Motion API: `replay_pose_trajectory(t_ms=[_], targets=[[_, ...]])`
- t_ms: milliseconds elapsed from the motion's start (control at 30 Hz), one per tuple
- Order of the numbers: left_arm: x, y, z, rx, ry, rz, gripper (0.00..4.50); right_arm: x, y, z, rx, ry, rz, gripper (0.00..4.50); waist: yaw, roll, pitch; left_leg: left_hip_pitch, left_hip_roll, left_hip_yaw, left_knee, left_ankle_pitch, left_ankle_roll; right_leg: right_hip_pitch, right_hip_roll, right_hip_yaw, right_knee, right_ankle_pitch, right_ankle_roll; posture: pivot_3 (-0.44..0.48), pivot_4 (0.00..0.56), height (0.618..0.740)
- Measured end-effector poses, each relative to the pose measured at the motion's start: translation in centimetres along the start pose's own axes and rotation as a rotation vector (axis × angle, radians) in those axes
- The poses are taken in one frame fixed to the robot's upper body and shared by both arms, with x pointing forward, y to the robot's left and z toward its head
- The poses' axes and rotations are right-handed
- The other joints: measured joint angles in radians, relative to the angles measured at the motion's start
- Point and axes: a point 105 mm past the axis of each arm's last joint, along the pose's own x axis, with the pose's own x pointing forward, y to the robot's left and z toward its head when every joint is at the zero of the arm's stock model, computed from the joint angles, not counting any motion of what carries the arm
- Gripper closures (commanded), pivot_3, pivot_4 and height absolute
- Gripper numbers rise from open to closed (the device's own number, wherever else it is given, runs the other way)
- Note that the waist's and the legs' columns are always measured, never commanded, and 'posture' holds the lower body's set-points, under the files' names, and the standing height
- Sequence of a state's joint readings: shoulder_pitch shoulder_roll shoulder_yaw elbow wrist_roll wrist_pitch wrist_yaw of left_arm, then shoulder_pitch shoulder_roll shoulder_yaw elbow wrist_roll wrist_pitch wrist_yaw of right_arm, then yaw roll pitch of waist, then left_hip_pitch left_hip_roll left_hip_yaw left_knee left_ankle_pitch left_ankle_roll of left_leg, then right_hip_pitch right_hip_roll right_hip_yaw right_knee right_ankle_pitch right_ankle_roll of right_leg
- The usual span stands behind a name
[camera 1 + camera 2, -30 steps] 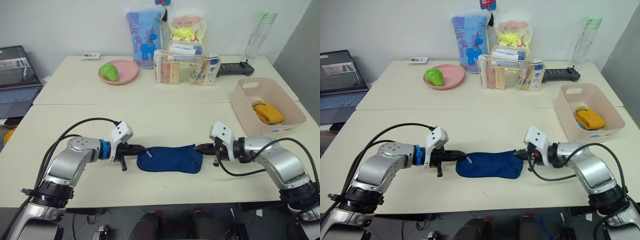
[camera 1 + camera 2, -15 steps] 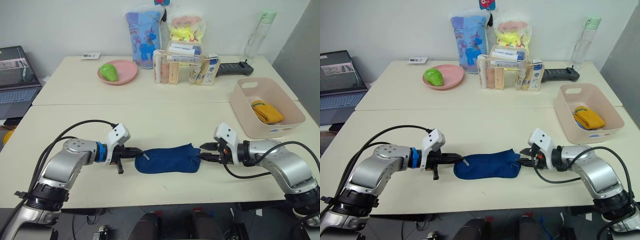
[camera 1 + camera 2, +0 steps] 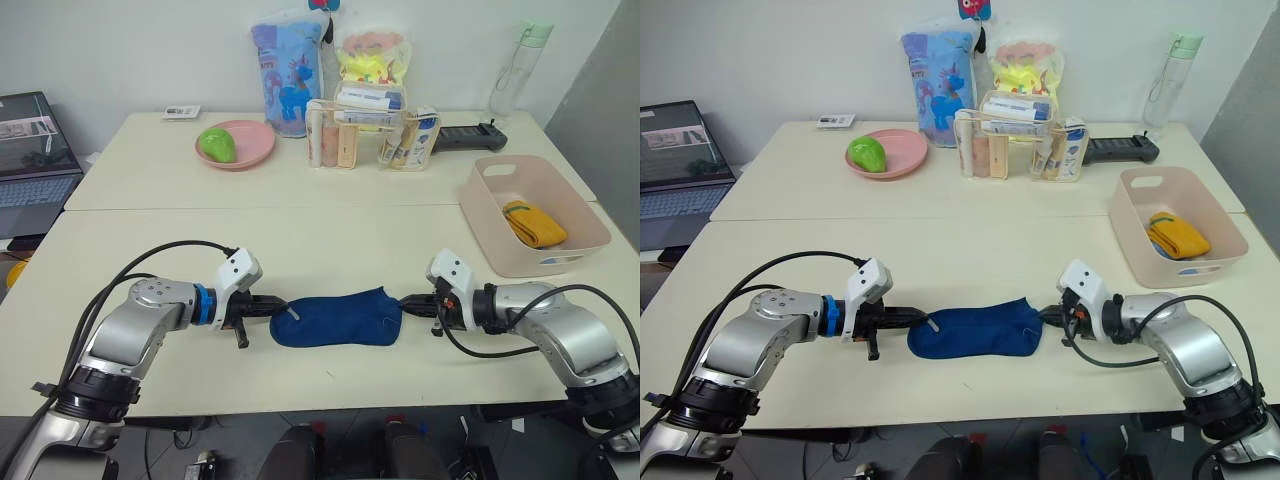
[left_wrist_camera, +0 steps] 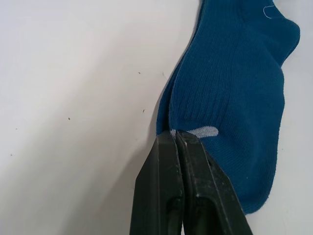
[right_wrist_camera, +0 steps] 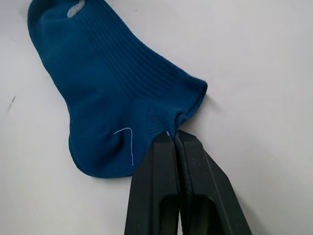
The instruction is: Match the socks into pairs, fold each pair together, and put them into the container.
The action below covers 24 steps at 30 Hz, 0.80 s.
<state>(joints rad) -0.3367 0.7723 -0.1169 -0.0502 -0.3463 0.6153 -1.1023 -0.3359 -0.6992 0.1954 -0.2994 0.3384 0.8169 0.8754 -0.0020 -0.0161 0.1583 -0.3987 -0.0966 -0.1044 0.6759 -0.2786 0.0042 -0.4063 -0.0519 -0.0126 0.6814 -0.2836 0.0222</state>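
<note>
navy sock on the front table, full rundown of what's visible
The navy sock is a short ankle sock of ribbed blue knit, lying flat and stretched sideways near the front edge of the table. The left wrist view shows two layers at the edge, so it looks like a stacked pair. A pale tab sits at one end, a thin white stitch mark near the other. The left gripper pinches one end and the right gripper the other, both shut on it.
</note>
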Motion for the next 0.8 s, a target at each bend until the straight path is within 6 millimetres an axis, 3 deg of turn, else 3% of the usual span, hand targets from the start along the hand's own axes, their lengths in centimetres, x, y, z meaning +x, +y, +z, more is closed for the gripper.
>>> replay_pose_trajectory(t_ms=[267, 300, 400, 633, 700, 800], targets=[[0.0, 0.0, -0.1, 0.013, 0.004, 0.006, 4.5, 0.3, 0.0, -0.5, 0.012, 0.016, 0.003, 4.46, 0.0, 0.0, 0.0, 0.0, 0.0, 0.0, 0.0, 0.0, 0.0, 0.0, 0.0, 0.0, 0.0, 0.0, 0.0, 0.0, 0.15, 0.74], [0.0, 0.0, -0.1, 0.014, 0.004, 0.006, 4.5, 0.3, 0.0, -0.5, 0.013, 0.016, 0.003, 4.26, 0.0, 0.0, 0.0, 0.0, 0.0, 0.0, 0.0, 0.0, 0.0, 0.0, 0.0, 0.0, 0.0, 0.0, 0.0, 0.0, 0.15, 0.74], [0.0, 0.1, -0.1, 0.017, 0.003, 0.008, 3.9, 0.3, 0.1, -0.6, 0.016, 0.017, 0.007, 3.48, 0.0, 0.0, 0.0, 0.0, 0.0, 0.0, 0.0, 0.0, 0.0, 0.0, 0.0, 0.0, 0.0, 0.0, 0.0, 0.0, 0.15, 0.74], [-0.4, 0.5, 0.2, 0.025, -0.016, 0.034, 1.69, -1.4, 0.0, 0.6, 0.004, -0.029, 0.026, 1.03, 0.0, 0.0, 0.0, 0.0, 0.0, 0.0, 0.0, 0.0, 0.0, 0.0, 0.0, 0.0, 0.0, 0.0, 0.0, 0.0, 0.15, 0.74], [-0.9, 0.8, 0.9, 0.024, -0.058, 0.048, 1.69, -2.1, 0.2, 1.7, -0.022, -0.074, 0.039, 1.03, 0.001, 0.0, 0.0, 0.0, 0.0, 0.0, 0.0, 0.0, 0.0, 0.0, 0.0, 0.0, 0.0, 0.0, 0.0, 0.0, 0.15, 0.74], [-1.8, 0.7, 3.8, 0.07, -0.195, 0.052, 1.69, -1.9, 0.9, 3.6, -0.067, -0.169, 0.066, 1.03, 0.0, 0.0, 0.0, 0.0, 0.0, 0.0, 0.0, 0.0, 0.0, 0.0, 0.0, 0.0, 0.0, 0.0, 0.0, 0.0, 0.15, 0.74]])
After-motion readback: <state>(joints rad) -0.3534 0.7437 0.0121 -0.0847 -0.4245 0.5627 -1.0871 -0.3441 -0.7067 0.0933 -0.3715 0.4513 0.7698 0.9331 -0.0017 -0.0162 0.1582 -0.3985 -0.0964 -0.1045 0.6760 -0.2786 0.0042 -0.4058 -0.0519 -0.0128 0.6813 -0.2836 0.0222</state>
